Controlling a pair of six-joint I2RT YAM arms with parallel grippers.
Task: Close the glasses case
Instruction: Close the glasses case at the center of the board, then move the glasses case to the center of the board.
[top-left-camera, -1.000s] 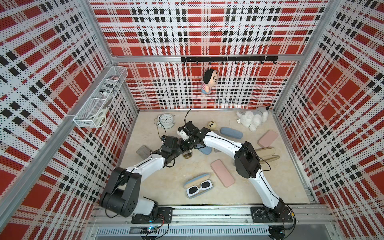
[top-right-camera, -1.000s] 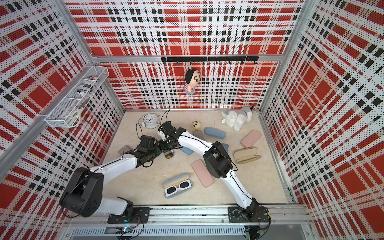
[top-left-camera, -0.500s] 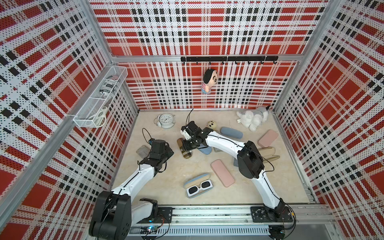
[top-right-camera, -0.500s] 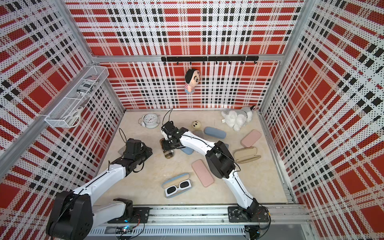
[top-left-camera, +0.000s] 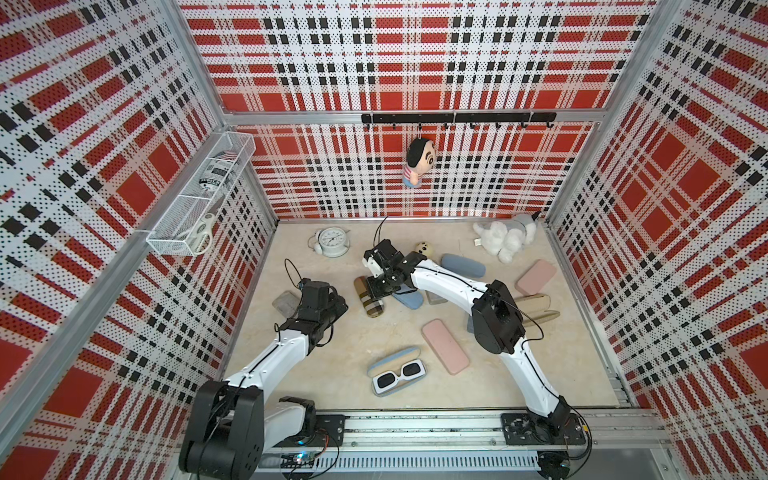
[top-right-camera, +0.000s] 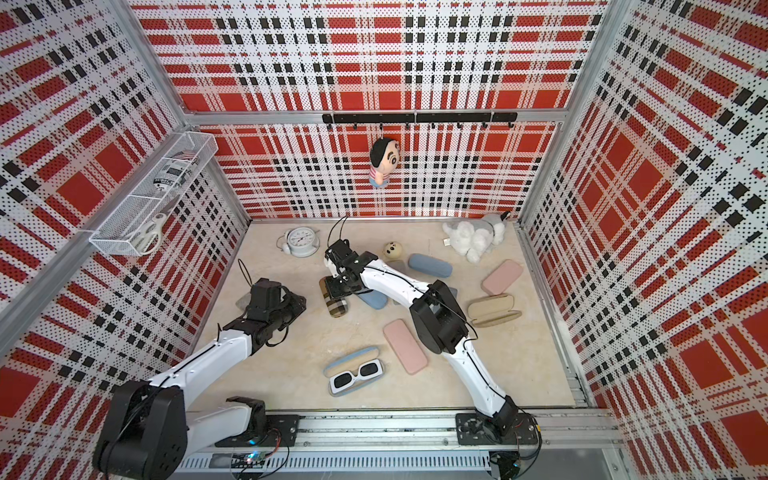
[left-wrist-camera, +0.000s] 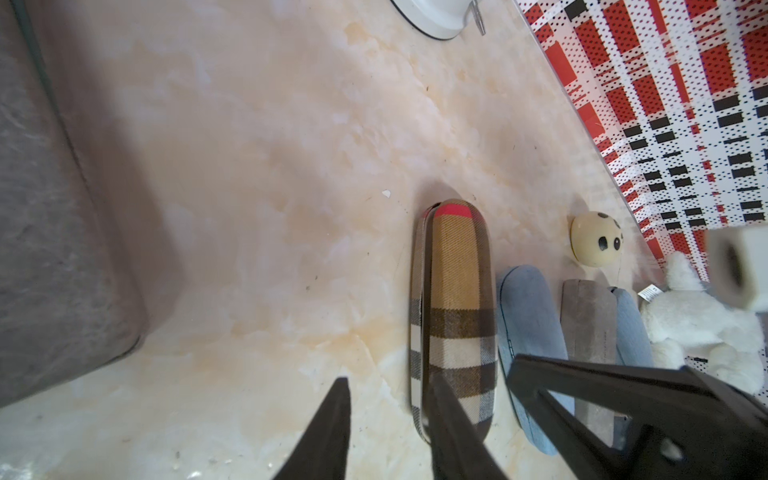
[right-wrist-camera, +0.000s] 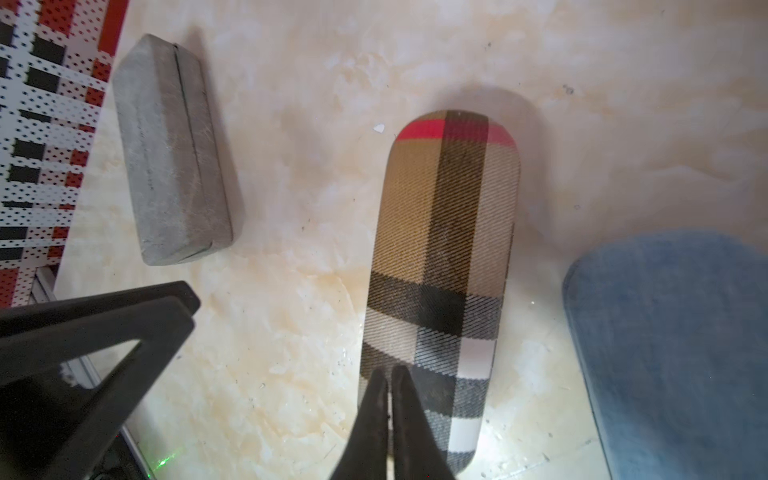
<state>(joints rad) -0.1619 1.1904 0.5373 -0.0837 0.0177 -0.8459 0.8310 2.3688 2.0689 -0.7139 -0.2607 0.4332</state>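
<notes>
**Current step.** The tan, black and white plaid fabric glasses case (top-left-camera: 372, 305) lies flat on the beige marble-pattern desk (top-left-camera: 332, 365), near the middle and toward the back wall. In the left wrist view its seam (left-wrist-camera: 423, 316) shows only as a thin line, so the lid appears down. Judgement: the closing step is at or past its final press.

**Finger state.**
- Right gripper (right-wrist-camera: 388, 382): fingers together, nothing between them. They are poised over the white-banded end of the case. Contact with the fabric cannot be confirmed.
- Left gripper (left-wrist-camera: 390, 415): fingers apart and empty. In both top views it sits beside the case, not touching it.

**Next move.** Confirm that the lid is seated along its whole length. If a gap shows, press down on the lid with the closed right fingers near the seam side. If not, lift both arms clear without dragging the case.

**Containers.**
- Blue-edged oval case (top-left-camera: 392, 359), open, near the front of the desk: holds white-framed dark-lens sunglasses (top-left-camera: 400, 374).
- Beige hard case (top-left-camera: 534, 301), open, right side of the desk: contents cannot be determined.
- White wire basket (top-left-camera: 178, 224) on the left wall: holds white-handled scissors (top-left-camera: 201, 235) and a label-printed cylinder (top-left-camera: 218, 172).
</notes>
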